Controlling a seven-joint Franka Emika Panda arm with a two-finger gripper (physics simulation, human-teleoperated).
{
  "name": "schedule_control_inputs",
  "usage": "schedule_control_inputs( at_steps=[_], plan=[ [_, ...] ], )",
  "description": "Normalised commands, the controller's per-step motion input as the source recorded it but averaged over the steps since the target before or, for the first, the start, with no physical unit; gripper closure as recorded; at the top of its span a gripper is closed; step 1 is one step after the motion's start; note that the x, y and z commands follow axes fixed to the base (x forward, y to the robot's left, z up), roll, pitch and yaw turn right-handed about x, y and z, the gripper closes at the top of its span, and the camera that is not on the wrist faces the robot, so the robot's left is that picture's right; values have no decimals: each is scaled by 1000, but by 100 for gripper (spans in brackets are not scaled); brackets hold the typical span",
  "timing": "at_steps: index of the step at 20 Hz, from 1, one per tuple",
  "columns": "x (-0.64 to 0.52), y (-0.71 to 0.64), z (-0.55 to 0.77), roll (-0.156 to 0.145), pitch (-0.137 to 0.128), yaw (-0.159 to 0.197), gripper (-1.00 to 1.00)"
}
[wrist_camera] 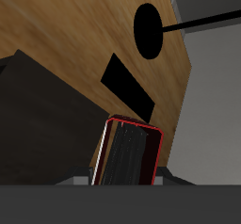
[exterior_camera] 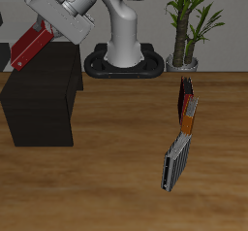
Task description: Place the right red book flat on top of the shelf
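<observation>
Your hand (exterior_camera: 41, 36) is clamped on the red book (exterior_camera: 29, 45), tilted above the shelf (exterior_camera: 41, 99); level it to lie flat.

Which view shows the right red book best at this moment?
The exterior view: the right red book shows its red cover, tilted in the tool above the shelf. The wrist view shows only the book's end, red-edged and close up, with the shelf's dark top beyond.
</observation>
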Motion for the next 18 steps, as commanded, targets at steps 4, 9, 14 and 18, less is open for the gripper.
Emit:
schedule_control_inputs(
  at_steps=[4, 9, 14, 18],
  plan=[
    [163, -26, -409, -27, 66, 5, 100],
    [168, 48, -440, 23, 101, 1, 100],
    [162, 153, -301, 124, 161, -68, -100],
    [147, 372, -251, 82, 116, -66, -100]
  ],
)
